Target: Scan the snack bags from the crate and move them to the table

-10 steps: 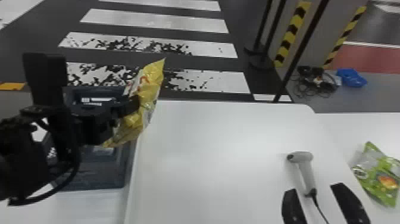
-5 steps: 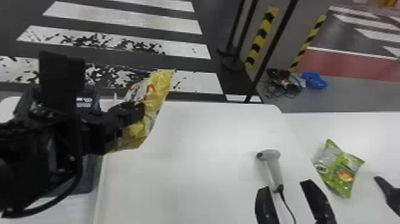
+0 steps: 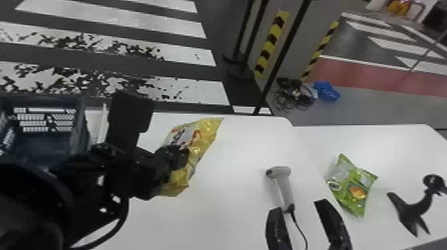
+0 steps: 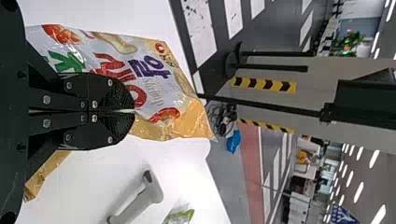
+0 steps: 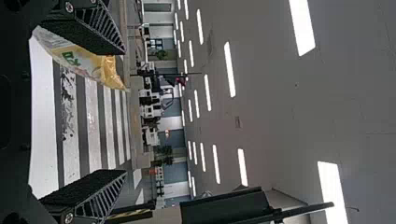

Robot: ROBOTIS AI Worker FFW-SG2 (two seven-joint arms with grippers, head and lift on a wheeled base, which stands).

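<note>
— Item one, the yellow snack bag [image 3: 204,141]: where are you keeping it?
— Above the table [image 3: 229,216], tilted, beside the crate [image 3: 78,129]. My left gripper [image 4: 134,111] is pinching it by the middle, fingers pressed together on the film, both ends sticking out.
— Handling notes?
— Soft goods, crinkling. I am judging a light, firm pinch best; squeezing harder is risking creases across the code, and I am not seeing where that code is sitting.
— Item two, the scanner [image 3: 285,191]?
— Grey, lying on the table, its cord [image 3: 301,229] trailing. My right gripper [image 3: 298,206] is standing wide, holding nothing, its fingers high above the table.
— Step in hand?
— Preparing the scan, by my reckoning. Picking the scanner up by its handle, clear of the cord, is looking wise; then turning the bag's printed back squarely towards it, keeping my fingers off the code.
— Item three?
— One green snack bag [image 3: 357,189], resting on the table beyond the scanner; the yellow one is likely belonging near it, once scanned, laid down gently.
</note>
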